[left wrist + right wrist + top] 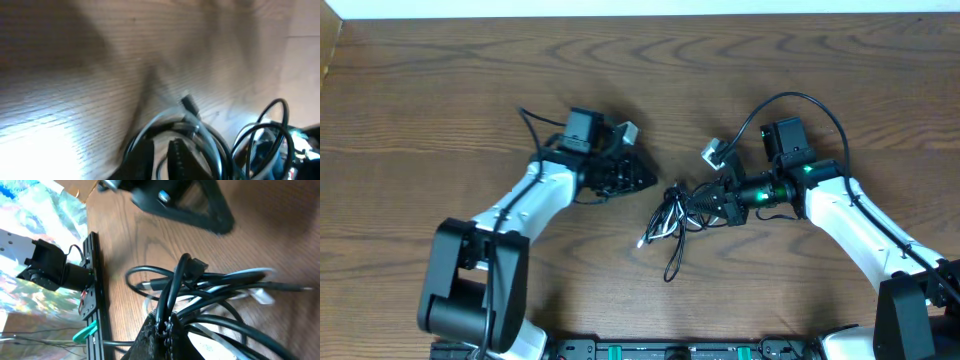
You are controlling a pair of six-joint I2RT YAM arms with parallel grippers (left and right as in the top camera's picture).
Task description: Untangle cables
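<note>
From my seat, I take the right gripper (pixel 705 203) as my reference. Its jaws are closed tight on the cables (pixel 672 215), and in the right wrist view several black cords run straight through the pinch and fan out beyond it. The tangle hangs above the wooden table (pixel 440 100) right at that gripper's tip and spreads away from it toward the left arm. One long black loop (pixel 672 262) trails off from the tangle toward the near edge of the table. A white cable (pixel 260 296) is threaded among the black ones just past the closed fingers, and I see a black plug end (pixel 196 266) sticking up from the bundle close to them. The left gripper (pixel 645 180) sits on the far side of the tangle from the right gripper, near the cords. From overhead I see a small gap between its tip and the nearest loop. In the left wrist view its fingers (pixel 142 160) show at the bottom edge with only a narrow slit between them. That picture is blurred, but I can make out nothing held in the slit. Ahead of those fingers I see looped cords and a small black plug (pixel 189 104) held up above the wood. A black rail (pixel 95 280) runs along the table edge to one side of the right gripper in its own wrist view.
</note>
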